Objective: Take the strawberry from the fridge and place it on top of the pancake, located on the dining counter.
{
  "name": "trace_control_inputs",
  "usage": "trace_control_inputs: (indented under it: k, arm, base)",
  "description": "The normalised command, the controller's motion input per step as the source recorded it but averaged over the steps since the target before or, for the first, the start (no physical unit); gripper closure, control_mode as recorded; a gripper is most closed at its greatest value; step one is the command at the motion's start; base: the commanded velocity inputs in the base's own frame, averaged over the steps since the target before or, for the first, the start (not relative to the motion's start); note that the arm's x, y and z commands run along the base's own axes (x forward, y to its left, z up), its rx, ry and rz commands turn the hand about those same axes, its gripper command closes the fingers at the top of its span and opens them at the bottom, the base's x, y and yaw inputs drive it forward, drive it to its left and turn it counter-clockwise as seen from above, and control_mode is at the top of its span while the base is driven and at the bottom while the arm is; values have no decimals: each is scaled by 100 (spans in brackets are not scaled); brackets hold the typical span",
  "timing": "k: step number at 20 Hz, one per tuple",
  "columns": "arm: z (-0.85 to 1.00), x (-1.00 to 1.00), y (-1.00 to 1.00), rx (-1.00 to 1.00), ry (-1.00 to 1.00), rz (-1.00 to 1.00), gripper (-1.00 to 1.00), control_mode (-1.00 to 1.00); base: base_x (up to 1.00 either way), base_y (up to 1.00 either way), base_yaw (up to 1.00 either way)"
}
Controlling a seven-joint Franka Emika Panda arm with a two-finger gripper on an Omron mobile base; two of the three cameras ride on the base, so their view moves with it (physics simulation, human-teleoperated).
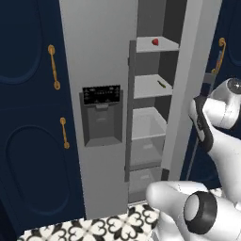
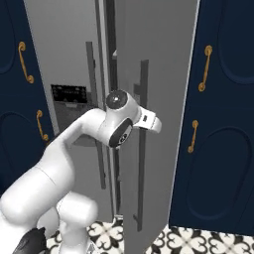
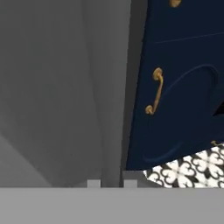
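**Strawberry on the upper shelf, fridge door ajar, jaws partly open**

Up on the higher of the pale grey shelves [image 1: 157, 45] inside the tall grey side-by-side fridge [image 1: 101, 56], I can see the tiny bright red strawberry [image 1: 155, 42], sitting toward the right part of that shelf and well above my arm. One shelf lower lies a small thin dark yellowish-green stick-like item [image 1: 161, 84], also toward the right. Below those are translucent pale drawers [image 1: 147, 129]. The fridge's right-hand door [image 1: 195, 70] stands swung open in my left base camera, so the interior shows as a narrow column between the door and the left-hand door, which carries the black dispenser panel [image 1: 101, 115].

From my right base camera I am looking at the outer face of that open door, with its long vertical grey handle [image 2: 143, 144] running down it. My white arm's wrist [image 2: 121, 119] sits against the gap between the two doors, close to the handles.

Through the hand camera, the two small finger tips of the gripper [image 3: 112, 183] show as pale stubs a little apart at the bottom edge, jaws partly open with nothing between them. Ahead of them is a plain grey fridge surface, with a navy cabinet door [image 3: 183, 87] and its brass handle [image 3: 155, 91] to the right, and black-and-white patterned floor tile [image 3: 188, 173] below that.
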Motion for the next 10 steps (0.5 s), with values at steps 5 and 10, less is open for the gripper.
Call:
trace_control_inputs:
  k: [5, 10]
  arm:
    - [-20, -80, -98, 7, -35, 1, 100, -100]
    - [17, -36, 1, -11, -8, 0, 100, -100]
  base:
    - [0, 0, 0]
    - [0, 0, 0]
